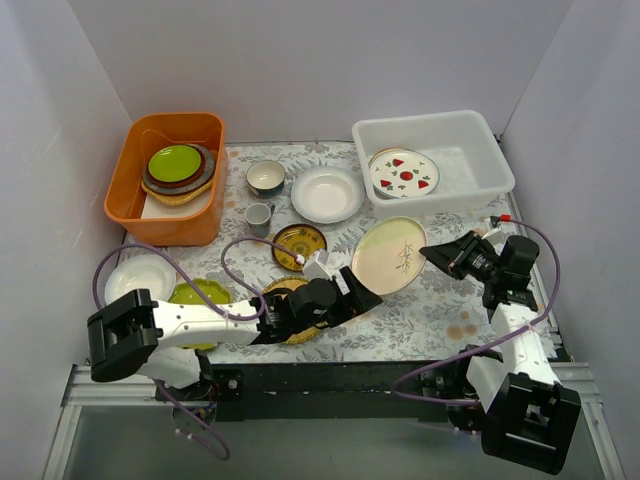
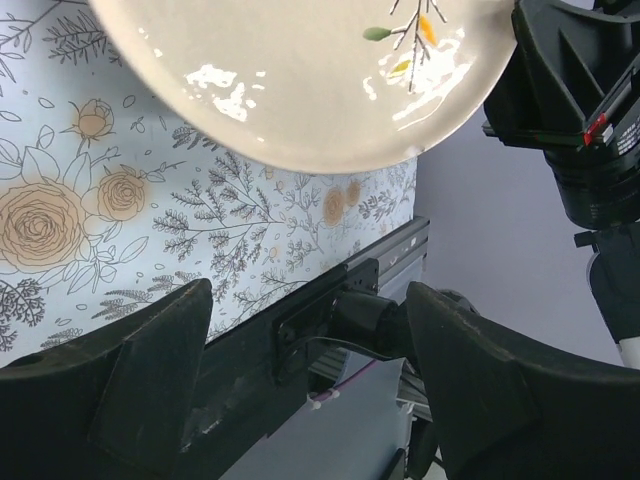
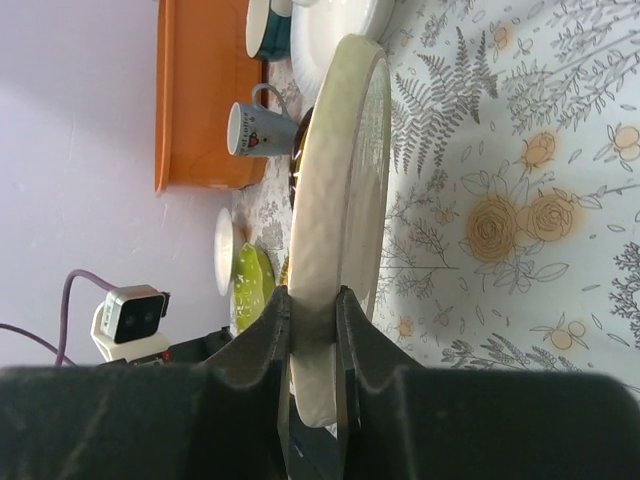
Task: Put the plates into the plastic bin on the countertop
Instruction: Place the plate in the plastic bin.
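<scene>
A cream plate with a leaf sprig hangs tilted over the flowered countertop. My right gripper is shut on its right rim. In the right wrist view the plate stands edge-on, pinched between the jaws of the gripper. My left gripper is open just off the plate's lower left edge. In its own view the plate is above the gripper, which holds nothing. The white plastic bin at the back right holds a strawberry plate.
An orange tub at the back left holds stacked plates. On the cloth lie a white plate, a teal-lined bowl, a grey cup, a small brown-and-yellow plate, a white plate and a lime plate.
</scene>
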